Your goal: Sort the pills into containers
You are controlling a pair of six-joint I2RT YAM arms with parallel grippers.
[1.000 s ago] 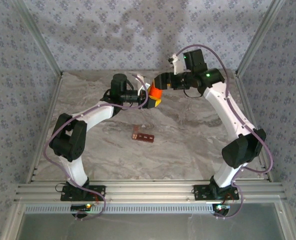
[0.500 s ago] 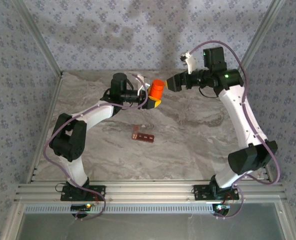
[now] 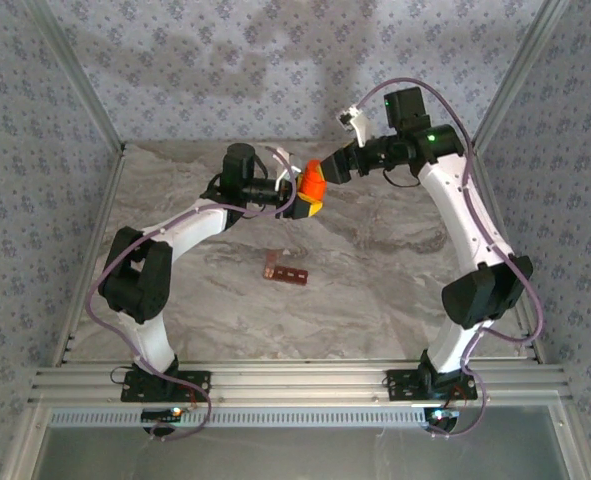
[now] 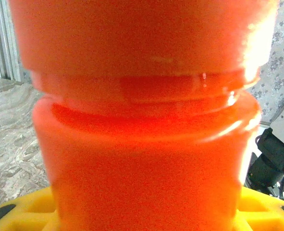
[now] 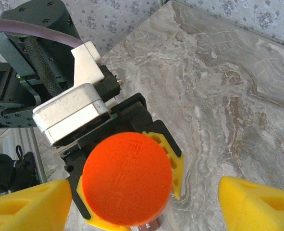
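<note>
Table (image 3: 395, 290), marble look. Bottle (image 3: 312, 183) at far centre, left claw (image 3: 310, 202) clamped on its body. Right claw (image 3: 331, 168) gapes wide just by the cap (image 5: 126, 178), holding nothing. Bottle looks stiff, slick, light: take cap by its sides. Containers (image 3: 285, 269) lie mid-table, well apart from the bottle; small and light, likely to slide.

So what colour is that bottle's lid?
The lid is bright orange, clearest in the right wrist view.

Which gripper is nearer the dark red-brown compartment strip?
Left. The left gripper, holding the orange bottle, is just beyond the strip; the right gripper is farther back, over the bottle.
</note>
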